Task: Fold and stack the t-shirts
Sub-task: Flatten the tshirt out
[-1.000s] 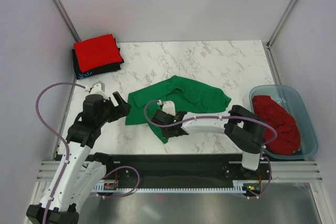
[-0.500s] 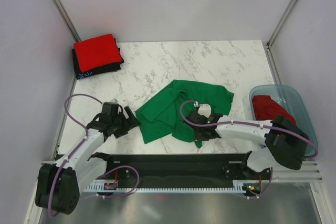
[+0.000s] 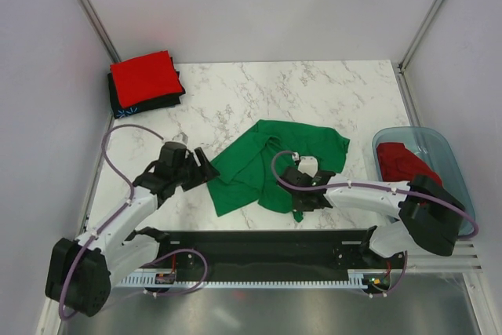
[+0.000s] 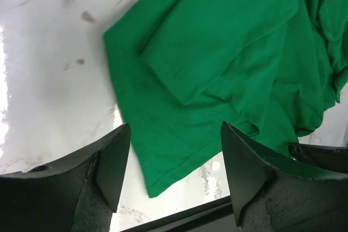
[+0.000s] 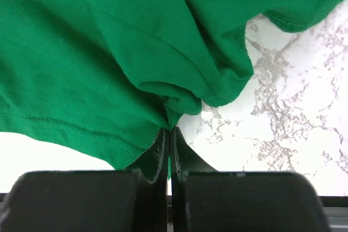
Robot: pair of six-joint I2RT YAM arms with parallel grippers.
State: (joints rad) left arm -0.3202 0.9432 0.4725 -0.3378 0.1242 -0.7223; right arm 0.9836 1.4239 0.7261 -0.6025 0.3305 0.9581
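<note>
A bright green t-shirt point(image 3: 267, 164) lies crumpled on the marble table's near middle. My right gripper point(image 3: 297, 192) is shut on a bunched fold of the shirt's near edge point(image 5: 169, 113). My left gripper point(image 3: 205, 172) is open and empty just left of the shirt, and its wrist view shows the shirt's near-left corner point(image 4: 157, 180) between the two fingers. A folded red t-shirt point(image 3: 143, 76) lies on a folded black t-shirt point(image 3: 133, 104) at the far left corner. Another red t-shirt point(image 3: 408, 169) lies crumpled in the blue tub.
The translucent blue tub point(image 3: 464, 194) stands at the table's right edge. Grey walls close in the left, back and right. The black rail point(image 3: 259, 241) holding the arm bases runs along the near edge.
My left gripper has moved right and down to the shirt's left edge. My right gripper dragged the green shirt right in the last second.
</note>
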